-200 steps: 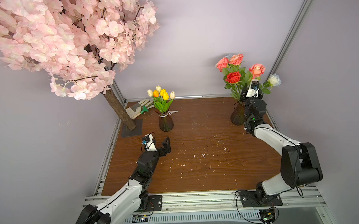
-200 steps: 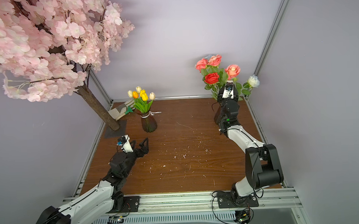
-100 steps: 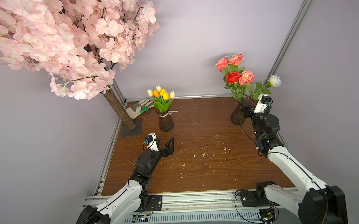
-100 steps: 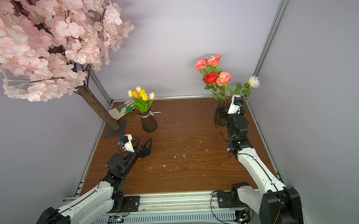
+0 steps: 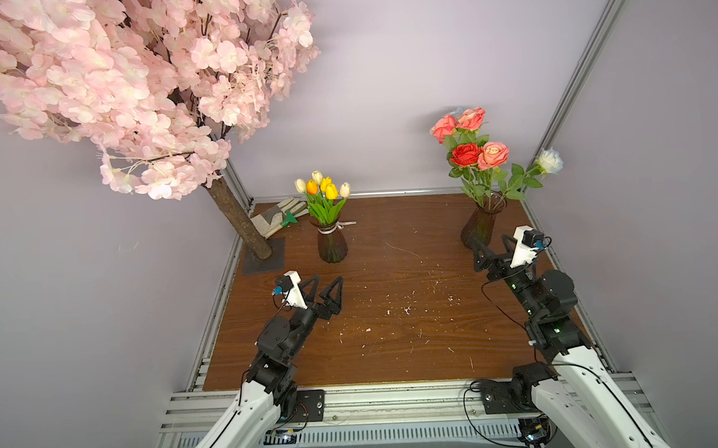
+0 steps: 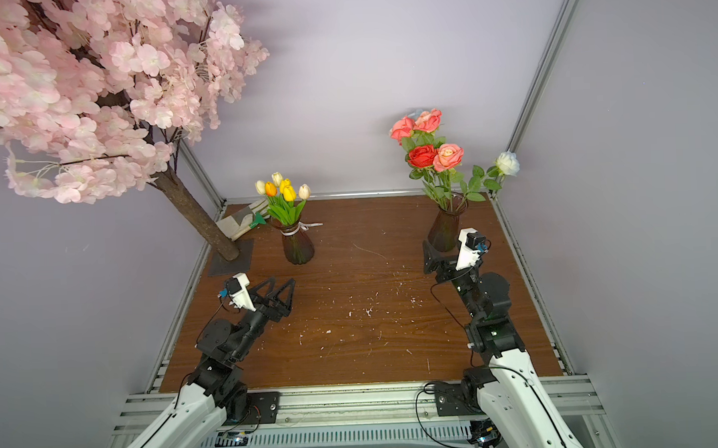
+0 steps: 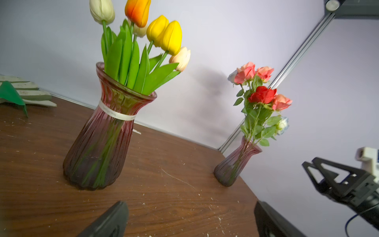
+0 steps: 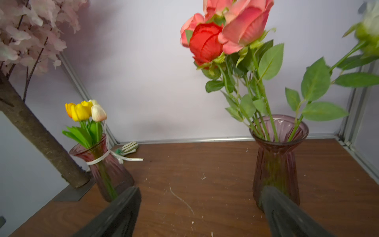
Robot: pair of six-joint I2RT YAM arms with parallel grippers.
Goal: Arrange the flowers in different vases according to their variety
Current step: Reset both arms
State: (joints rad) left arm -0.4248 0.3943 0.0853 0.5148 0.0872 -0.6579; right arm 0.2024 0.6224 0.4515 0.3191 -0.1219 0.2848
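The tulips stand in the ribboned vase near the desk's far left corner. The roses fill the plain vase by the far right corner. Both arms are released and empty: the left end effector hovers in front of the ribboned vase, and the right end effector is just before the plain vase.

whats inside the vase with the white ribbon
Tulips, cream, orange and yellow, stand in the vase, leaves above the rim. Their green stems show dimly through the tinted glass; the stem count and any water cannot be told.
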